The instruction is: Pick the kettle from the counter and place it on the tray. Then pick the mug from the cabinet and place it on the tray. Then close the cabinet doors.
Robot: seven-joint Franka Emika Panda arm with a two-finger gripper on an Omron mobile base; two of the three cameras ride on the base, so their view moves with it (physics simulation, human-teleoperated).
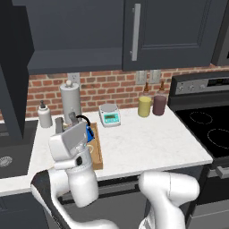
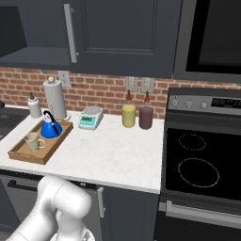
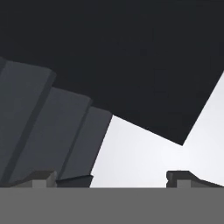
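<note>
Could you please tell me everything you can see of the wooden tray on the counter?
The tray is a rectangular, light-brown, wooden-looking piece with low raised sides. It lies flat on the white counter, near its front left edge, in front of a tall grey cylinder. The blue kettle stands upright in its far end and the beige mug in its near end.

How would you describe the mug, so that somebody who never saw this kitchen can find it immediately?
Find the white counter left of the black stove; at its left end lies a wooden tray. Two things stand in it: the mug is the small beige cup with a side handle at the near end. Its neighbour, the kettle, is bright blue, cone-shaped and taller.
</note>
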